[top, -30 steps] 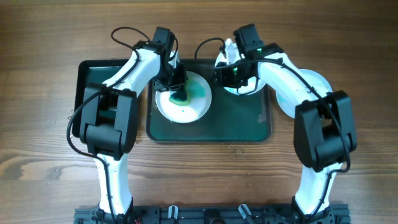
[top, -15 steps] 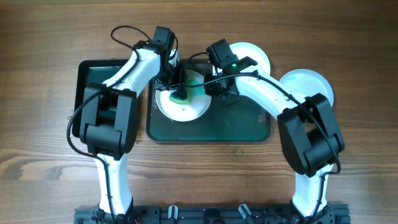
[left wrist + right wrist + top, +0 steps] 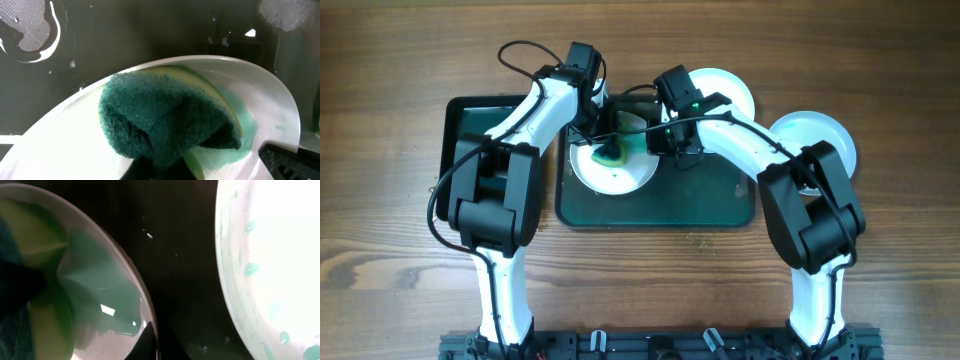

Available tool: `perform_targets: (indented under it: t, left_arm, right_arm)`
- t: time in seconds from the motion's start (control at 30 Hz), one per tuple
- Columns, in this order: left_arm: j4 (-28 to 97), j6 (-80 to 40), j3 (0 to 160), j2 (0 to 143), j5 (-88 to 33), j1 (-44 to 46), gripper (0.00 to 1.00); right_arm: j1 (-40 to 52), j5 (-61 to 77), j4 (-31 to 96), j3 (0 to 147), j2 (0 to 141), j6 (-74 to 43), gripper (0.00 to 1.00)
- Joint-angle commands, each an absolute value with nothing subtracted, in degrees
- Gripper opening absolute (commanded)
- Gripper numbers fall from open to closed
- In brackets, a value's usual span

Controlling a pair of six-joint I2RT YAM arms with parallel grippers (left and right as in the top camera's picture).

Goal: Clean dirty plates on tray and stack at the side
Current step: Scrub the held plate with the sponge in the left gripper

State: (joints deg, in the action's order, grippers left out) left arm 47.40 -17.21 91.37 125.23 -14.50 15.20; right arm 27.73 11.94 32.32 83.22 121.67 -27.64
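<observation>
Swung across, the right tool [image 3: 672, 140] meets the smeared plate [image 3: 620, 180] at 3 o'clock, grip unclear. The left tool [image 3: 607, 148] clenches the sponge [image 3: 165, 120] on it, at 9 o'clock of the tray [image 3: 720, 205]. Unsteadied, scrubbing could skid it.

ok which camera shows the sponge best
The left wrist view: the sponge sits mid-frame, dark green scrub face and yellow edge against the plate. Overhead shows only a small green patch; the right wrist catches a blurred sliver at its left edge.
</observation>
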Motion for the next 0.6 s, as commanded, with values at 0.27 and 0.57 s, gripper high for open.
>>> perform_targets:
  t: [0.27, 0.57]
  left_arm:
    - [60.3, -44.2, 91.1, 126.9, 2.4, 14.8, 0.04]
    - [60.2, -27.9, 91.1, 126.9, -18.2, 20.9, 0.04]
  right_arm:
    - [20.8, 24.4, 27.0, 77.3, 123.4, -29.0, 0.04]
    - [20.8, 24.5, 26.3, 77.3, 123.4, -30.1, 0.04]
